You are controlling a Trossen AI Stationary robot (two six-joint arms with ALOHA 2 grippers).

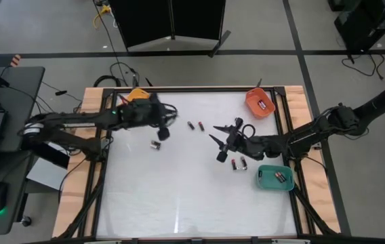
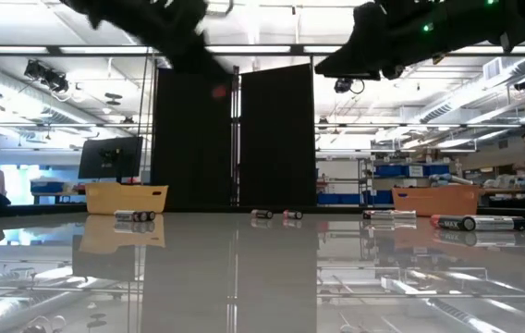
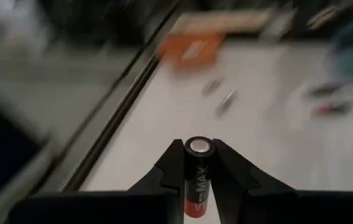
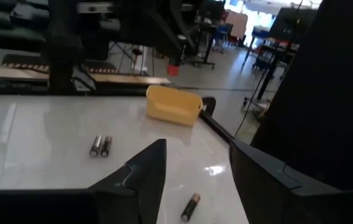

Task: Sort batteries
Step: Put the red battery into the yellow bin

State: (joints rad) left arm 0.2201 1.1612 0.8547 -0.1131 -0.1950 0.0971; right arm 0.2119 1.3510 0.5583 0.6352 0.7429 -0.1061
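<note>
I've got the left gripper [image 3: 198, 163] clenched on a black-and-red battery [image 3: 198, 177], silvery cap pointing out past my fingertips; right gripper [image 4: 195, 165] released.

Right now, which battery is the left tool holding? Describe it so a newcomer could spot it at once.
Start at the yellow tray at the table's far left corner; the left tool hangs just beside it, above the white table. Pinched between its dark fingers is a black and red battery. Unlike the pair of batteries lying on the table nearby, it is held off the surface.
</note>
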